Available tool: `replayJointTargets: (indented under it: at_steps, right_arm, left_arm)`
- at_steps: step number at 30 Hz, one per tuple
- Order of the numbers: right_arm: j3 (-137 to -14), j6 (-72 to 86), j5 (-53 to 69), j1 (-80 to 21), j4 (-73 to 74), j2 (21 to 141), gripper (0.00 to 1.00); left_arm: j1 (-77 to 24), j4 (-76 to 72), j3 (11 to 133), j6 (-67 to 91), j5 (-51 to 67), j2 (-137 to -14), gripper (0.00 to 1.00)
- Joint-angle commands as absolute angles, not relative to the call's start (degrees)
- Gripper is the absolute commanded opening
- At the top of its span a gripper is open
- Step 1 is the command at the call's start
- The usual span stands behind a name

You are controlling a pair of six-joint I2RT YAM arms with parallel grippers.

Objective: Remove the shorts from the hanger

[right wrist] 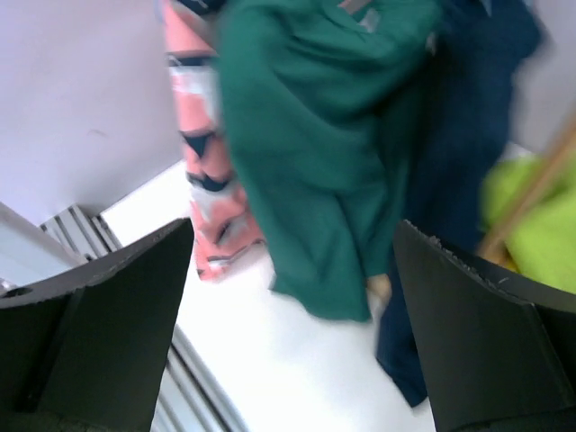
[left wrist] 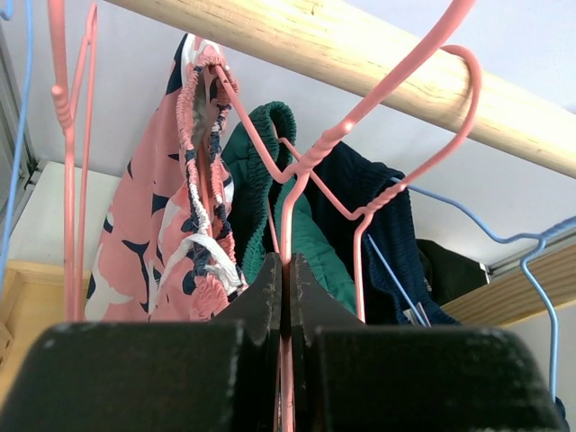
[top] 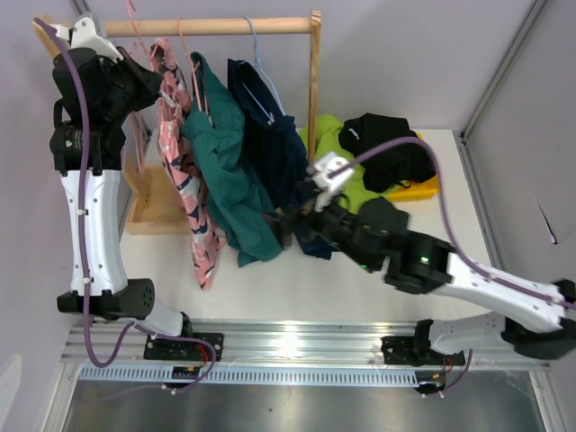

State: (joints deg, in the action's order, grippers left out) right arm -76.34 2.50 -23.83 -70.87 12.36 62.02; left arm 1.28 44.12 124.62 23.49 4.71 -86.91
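Note:
Three pairs of shorts hang from the wooden rod: pink patterned shorts, green shorts and navy shorts. My left gripper is up by the rod, shut on the wire of a pink hanger, with the green shorts just behind it. In the top view that left gripper sits beside the pink patterned shorts. My right gripper is open, well up in front of the green shorts, with nothing between its fingers. In the top view the right gripper is in front of the shorts.
A blue hanger carries the navy shorts. The rack's wooden base tray lies at the left. A lime green garment and a black garment are piled over a yellow bin at the right.

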Motion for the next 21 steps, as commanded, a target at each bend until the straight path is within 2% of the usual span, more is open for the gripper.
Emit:
replayJointTargets:
  at_steps: [1, 12, 21]
  right_arm:
    - [-87.0, -2.9, -30.2, -74.3, 7.3, 73.2, 1.00]
    - [-113.4, -1.8, -24.4, -77.3, 7.3, 100.4, 0.99]
    - [-121.7, 1.1, -24.2, -77.3, 8.2, 112.0, 0.99]
  left_arm:
    - [0.8, 41.5, 126.0, 23.5, 5.5, -83.2, 0.00]
    - [0.8, 41.4, 118.7, 22.8, 7.3, -76.0, 0.00]
    - [0.9, 41.2, 116.0, 23.6, 9.8, -73.1, 0.00]
